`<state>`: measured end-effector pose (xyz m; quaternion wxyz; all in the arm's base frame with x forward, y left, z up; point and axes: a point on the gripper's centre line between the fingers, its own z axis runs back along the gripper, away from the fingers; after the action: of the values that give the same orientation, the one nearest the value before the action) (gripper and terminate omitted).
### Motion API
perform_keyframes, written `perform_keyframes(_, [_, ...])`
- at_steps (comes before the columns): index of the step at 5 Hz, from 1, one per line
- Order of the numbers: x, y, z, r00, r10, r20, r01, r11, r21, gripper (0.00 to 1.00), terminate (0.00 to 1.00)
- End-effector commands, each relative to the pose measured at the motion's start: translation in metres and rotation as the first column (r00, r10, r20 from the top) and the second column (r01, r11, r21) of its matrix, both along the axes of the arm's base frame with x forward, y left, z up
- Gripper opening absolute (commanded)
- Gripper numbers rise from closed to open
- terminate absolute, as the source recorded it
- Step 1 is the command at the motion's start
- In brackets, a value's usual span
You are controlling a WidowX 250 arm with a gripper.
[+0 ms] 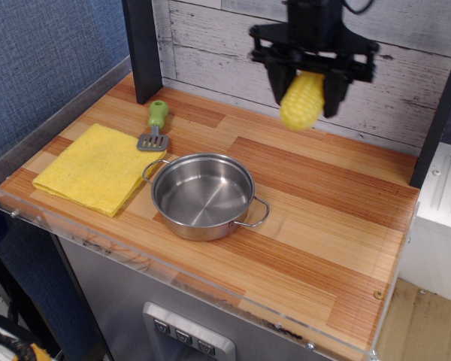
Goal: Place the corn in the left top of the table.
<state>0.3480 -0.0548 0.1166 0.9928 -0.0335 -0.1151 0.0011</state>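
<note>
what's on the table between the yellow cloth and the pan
Nothing: bare table separates the yellow cloth from the pan, in the only view.

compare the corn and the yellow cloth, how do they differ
The corn is a rounded cob with kernel rows; the yellow cloth is flat and folded. The corn hangs upright in the gripper, off the table; the cloth lies on it at the left. Both are yellow.
</note>
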Motion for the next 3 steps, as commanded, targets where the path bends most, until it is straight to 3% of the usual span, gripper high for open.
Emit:
perform_keyframes(1, [-0.011,-0.023,-0.009,0.996,-0.084,0.018,0.084,0.996,0.009,0.00,0.00])
perform_keyframes(3, [-0.010,-0.035,-0.044,0.992,-0.121,-0.023,0.122,0.992,0.025,0.00,0.00])
